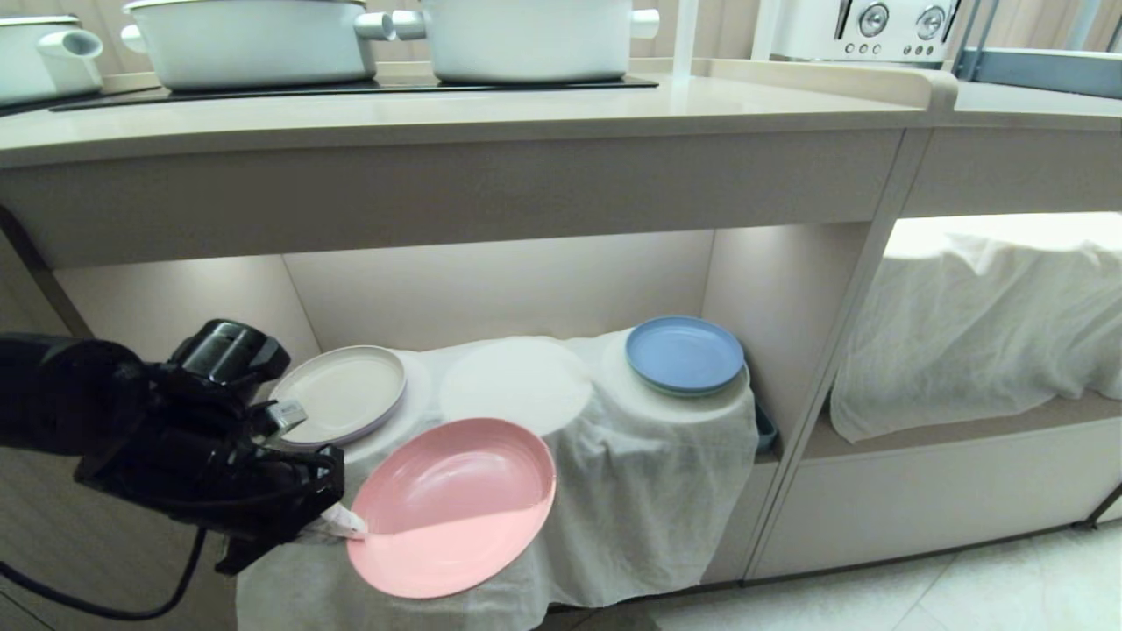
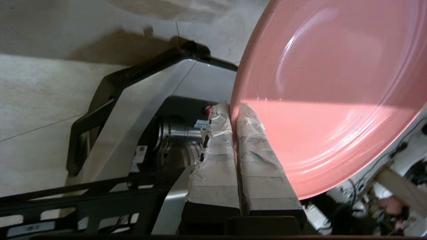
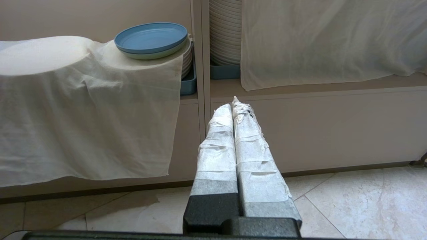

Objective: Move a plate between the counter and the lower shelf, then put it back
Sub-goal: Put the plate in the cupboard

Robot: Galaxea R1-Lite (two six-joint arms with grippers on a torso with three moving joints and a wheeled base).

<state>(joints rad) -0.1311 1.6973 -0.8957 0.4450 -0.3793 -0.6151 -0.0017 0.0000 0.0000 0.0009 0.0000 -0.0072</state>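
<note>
right now my left gripper [image 1: 346, 524] is clamped on the rim of the pink plate [image 1: 456, 504], holding it tilted in the air just in front of the lower shelf [image 1: 491, 289], below the counter [image 1: 438, 118]. my right gripper [image 3: 233, 110] hangs pinched together on nothing, well away from that shelf's blue plate [image 3: 150, 35].

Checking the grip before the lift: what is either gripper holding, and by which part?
The left gripper pinches the pink plate by its rim edge. The right gripper is shut on nothing.
</note>
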